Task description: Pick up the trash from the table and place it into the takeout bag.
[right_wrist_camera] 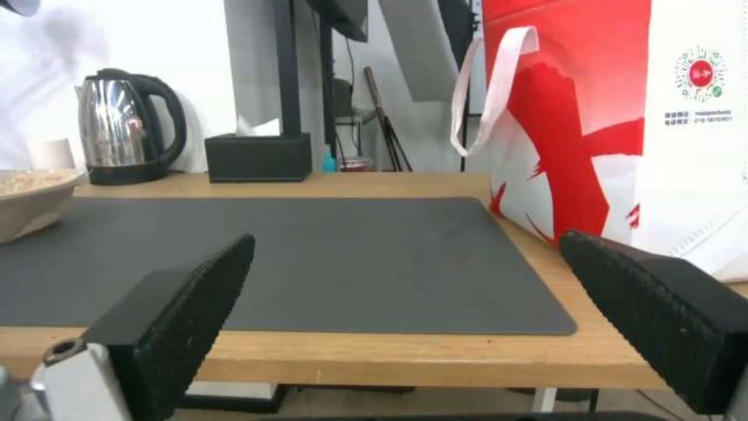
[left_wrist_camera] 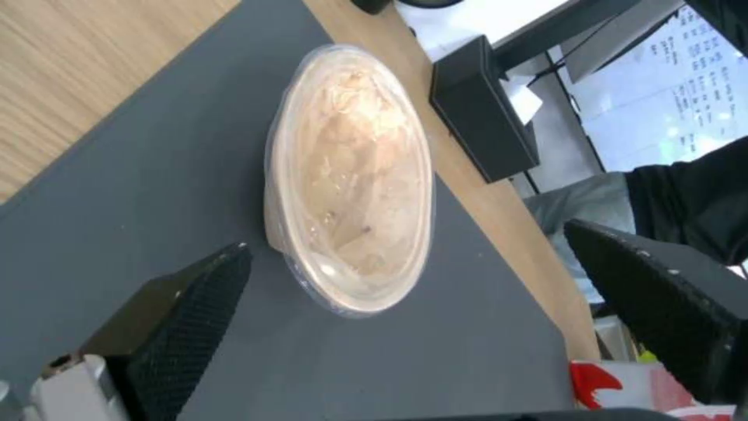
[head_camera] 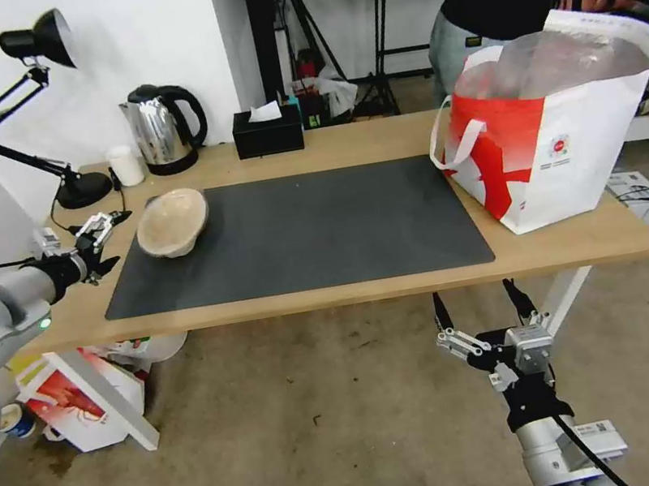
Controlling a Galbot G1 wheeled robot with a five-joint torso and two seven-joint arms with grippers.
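A beige pulp bowl (head_camera: 172, 222) with a clear film over it sits on the left corner of the dark grey mat (head_camera: 298, 231) on the table (head_camera: 396, 282). My left gripper (head_camera: 117, 241) hovers just left of the bowl, open, with nothing between its fingers. In the left wrist view the bowl (left_wrist_camera: 350, 175) lies ahead of the spread fingers (left_wrist_camera: 195, 310), not touching them. The takeout bag (head_camera: 553, 133) stands open at the table's right end. My right gripper (head_camera: 478, 307) is open in front of the table's front edge, above table height, facing the mat and the bag (right_wrist_camera: 623, 117).
Along the back edge stand a desk lamp (head_camera: 49, 114), a small white cup (head_camera: 126, 165), a kettle (head_camera: 163, 129) and a black tissue box (head_camera: 267, 132). A red-and-white carton (head_camera: 78, 401) lies on the floor under the left end. A person stands behind the bag.
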